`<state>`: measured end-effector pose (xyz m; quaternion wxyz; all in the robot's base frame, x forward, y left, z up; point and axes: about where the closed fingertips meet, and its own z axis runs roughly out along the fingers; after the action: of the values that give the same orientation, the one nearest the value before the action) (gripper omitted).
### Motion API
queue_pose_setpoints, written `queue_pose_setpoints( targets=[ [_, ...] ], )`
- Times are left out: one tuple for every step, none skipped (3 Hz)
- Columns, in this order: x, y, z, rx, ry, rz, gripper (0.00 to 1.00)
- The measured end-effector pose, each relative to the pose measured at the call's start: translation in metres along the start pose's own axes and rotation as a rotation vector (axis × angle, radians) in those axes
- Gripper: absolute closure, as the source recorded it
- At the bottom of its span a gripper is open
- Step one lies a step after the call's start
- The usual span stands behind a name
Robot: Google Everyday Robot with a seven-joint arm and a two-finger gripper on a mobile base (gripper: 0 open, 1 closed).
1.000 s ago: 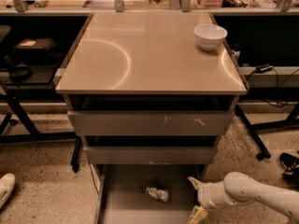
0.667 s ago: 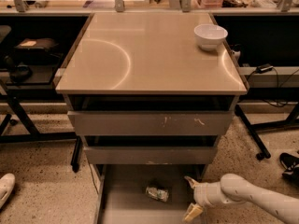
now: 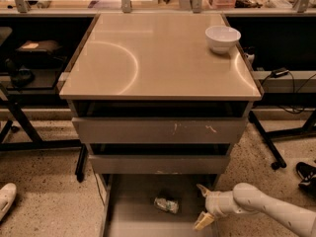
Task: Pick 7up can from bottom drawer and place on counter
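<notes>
So, hovering the gripper (image 3: 202,205) at the right side of the pulled-out drawer (image 3: 132,222), fingers spread wide, gripping nothing. Leaving the 7up can (image 3: 166,205) lying on the drawer floor, just left of it.

Beige counter (image 3: 158,58) w/ white bowl (image 3: 222,37) upright at rear right corner. Below, btm drawer (image 3: 131,218) pulled out, 7up can (image 3: 166,205) lying on its side approx. mid-floor. Gripper (image 3: 202,206) over drawer's right part, near can, not touching, fingers spread.
</notes>
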<state>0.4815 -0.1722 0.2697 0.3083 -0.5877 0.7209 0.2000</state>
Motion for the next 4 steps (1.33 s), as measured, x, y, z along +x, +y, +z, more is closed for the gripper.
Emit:
queue_pose_setpoints(
  targets=[
    [0.004,-0.004,0.030,0.000,-0.017,0.006,0.00],
    [0.005,-0.012,0.079,-0.027,-0.076,0.037,0.00],
    [0.011,-0.025,0.115,-0.051,-0.134,0.078,0.00],
    [0.013,-0.031,0.142,-0.071,-0.161,0.107,0.00]
  ],
)
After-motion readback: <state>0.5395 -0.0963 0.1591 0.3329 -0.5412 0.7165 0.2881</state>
